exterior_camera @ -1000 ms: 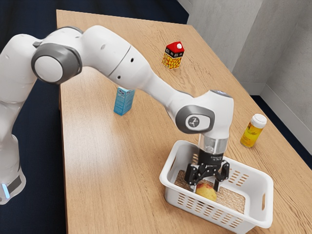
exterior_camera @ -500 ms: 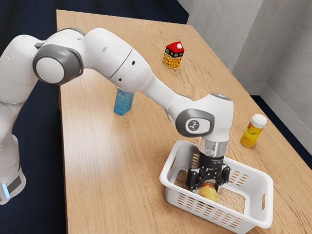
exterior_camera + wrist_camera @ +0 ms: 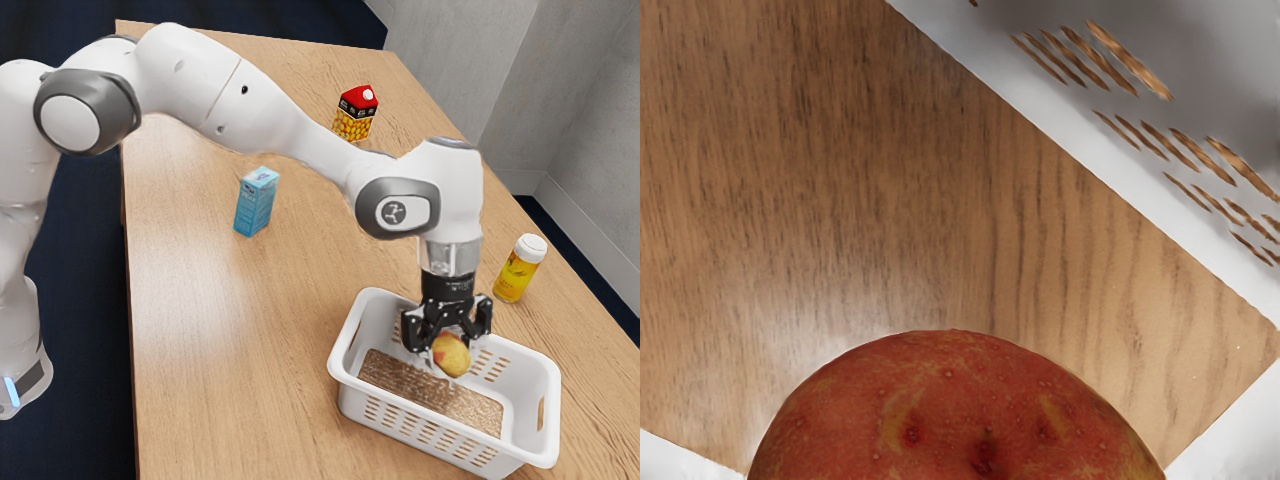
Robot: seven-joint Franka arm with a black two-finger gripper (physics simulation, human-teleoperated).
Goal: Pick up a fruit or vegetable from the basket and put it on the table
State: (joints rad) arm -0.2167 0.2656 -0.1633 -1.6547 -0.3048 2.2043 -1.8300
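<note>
- Left of center, a blue carton (image 3: 254, 203) stands on the tabletop (image 3: 220, 330).
- Upper middle, a red-and-yellow carton (image 3: 356, 115).
- Lower right, the white basket (image 3: 435, 419); over its floor, my pincer (image 3: 446, 350) grasps the red-and-yellow fruit (image 3: 453, 356).
- Farther right, a yellow bottle (image 3: 518, 270) with a white cap, upright near the basket.

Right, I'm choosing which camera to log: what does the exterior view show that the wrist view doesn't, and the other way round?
Exterior view: the gripper shut on the fruit, raised off the basket's bottom; the arm, table, blue carton, red-topped carton and yellow bottle.

Wrist view: close detail of the red skin, with small dark pits.

Both: the fruit, plus the basket's slotted white wall and brown bottom.
</note>
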